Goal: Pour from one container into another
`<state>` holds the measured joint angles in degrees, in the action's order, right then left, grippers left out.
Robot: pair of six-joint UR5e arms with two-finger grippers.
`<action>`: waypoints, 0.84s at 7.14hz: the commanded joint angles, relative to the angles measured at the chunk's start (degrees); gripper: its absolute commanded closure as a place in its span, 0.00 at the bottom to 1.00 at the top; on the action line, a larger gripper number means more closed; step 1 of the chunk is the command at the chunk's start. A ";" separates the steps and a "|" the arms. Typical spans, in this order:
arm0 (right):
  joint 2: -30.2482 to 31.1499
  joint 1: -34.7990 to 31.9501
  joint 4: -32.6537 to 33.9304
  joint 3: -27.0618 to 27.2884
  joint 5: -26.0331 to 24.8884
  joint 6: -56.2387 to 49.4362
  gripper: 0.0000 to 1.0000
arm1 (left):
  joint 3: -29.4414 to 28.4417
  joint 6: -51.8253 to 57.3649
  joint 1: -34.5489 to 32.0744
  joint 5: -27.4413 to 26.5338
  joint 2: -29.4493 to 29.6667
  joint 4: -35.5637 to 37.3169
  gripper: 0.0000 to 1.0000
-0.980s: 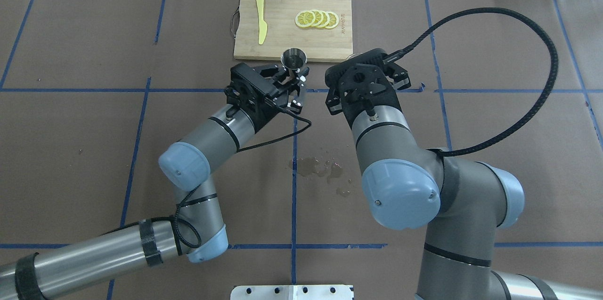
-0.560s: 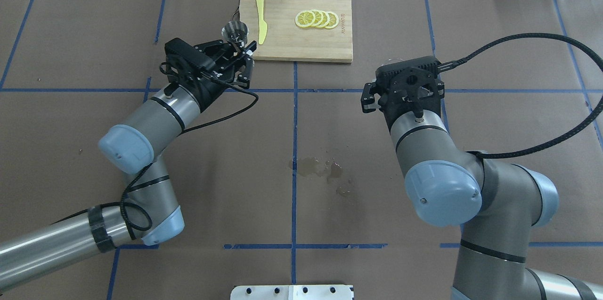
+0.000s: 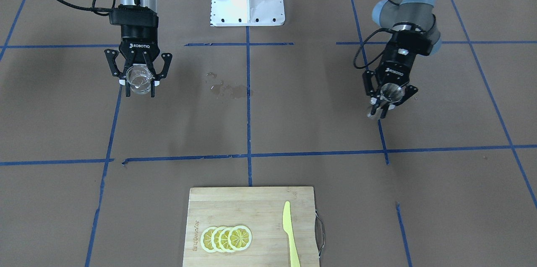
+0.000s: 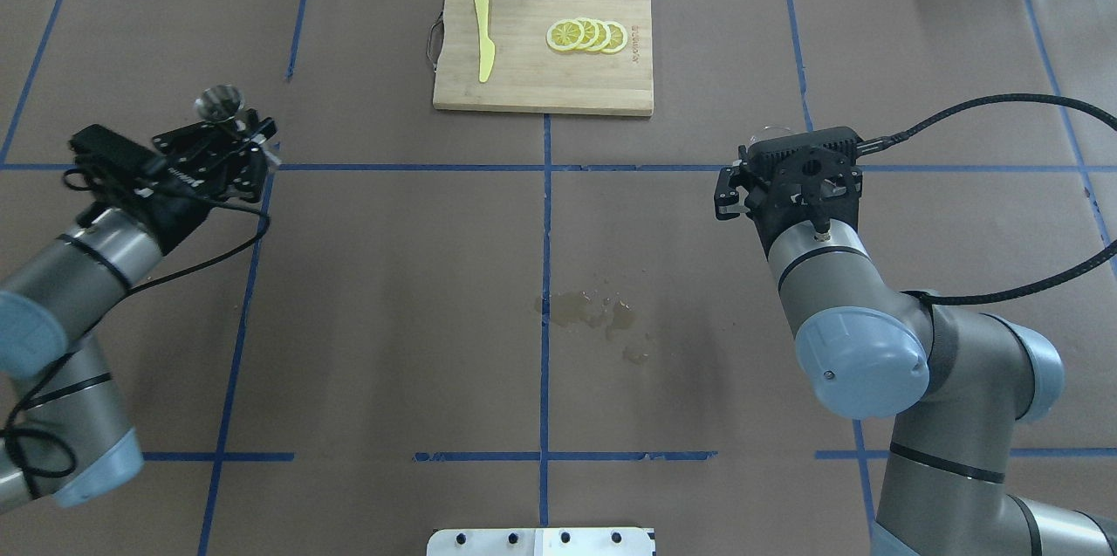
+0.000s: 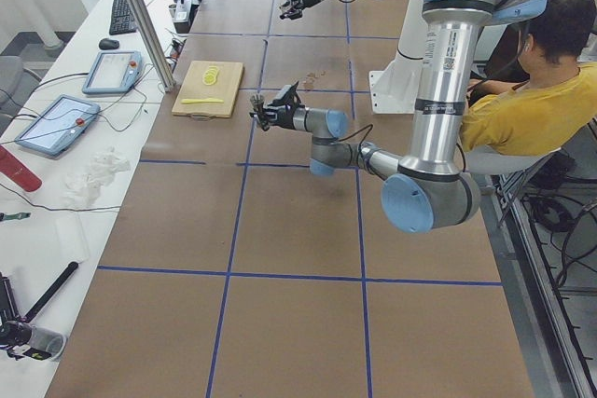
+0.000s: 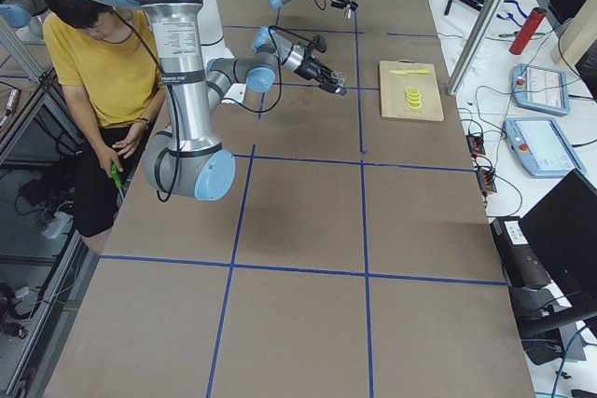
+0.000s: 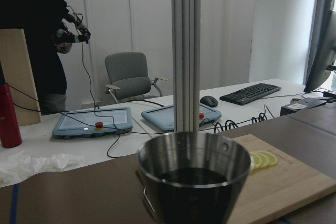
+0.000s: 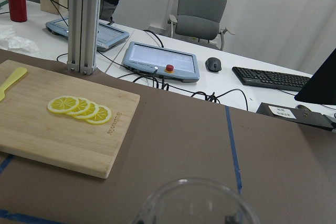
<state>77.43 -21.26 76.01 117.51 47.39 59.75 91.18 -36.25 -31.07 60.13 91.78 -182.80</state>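
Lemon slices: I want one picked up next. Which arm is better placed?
Probably right: the right pincer, shut on the glass cup, is nearer the lemon slices than the left pincer holding the jigger.

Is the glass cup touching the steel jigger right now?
Apart. The front-facing view shows the glass cup held in the right gripper and the steel jigger in the left gripper, with a wide gap between them.

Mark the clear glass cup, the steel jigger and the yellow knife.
Small clear glass cup (image 3: 139,79), front-facing view, side wall.
Shiny steel hourglass-shaped jigger (image 4: 218,102), overhead view, open mouth.
Yellow plastic knife (image 3: 289,229), front-facing view, middle.
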 commanded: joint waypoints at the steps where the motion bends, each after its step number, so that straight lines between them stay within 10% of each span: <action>1: -0.09 -0.18 -0.08 -0.88 -0.02 0.01 1.00 | 0.84 -0.04 -0.13 -0.62 -12.38 -6.78 1.00; 6: -0.26 0.08 -0.17 -2.46 -0.02 0.89 1.00 | -6.36 -23.12 3.45 -12.88 -14.88 -8.19 1.00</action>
<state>77.21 -21.26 75.87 115.17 47.37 60.39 85.71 -53.50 -29.50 51.36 76.59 -190.65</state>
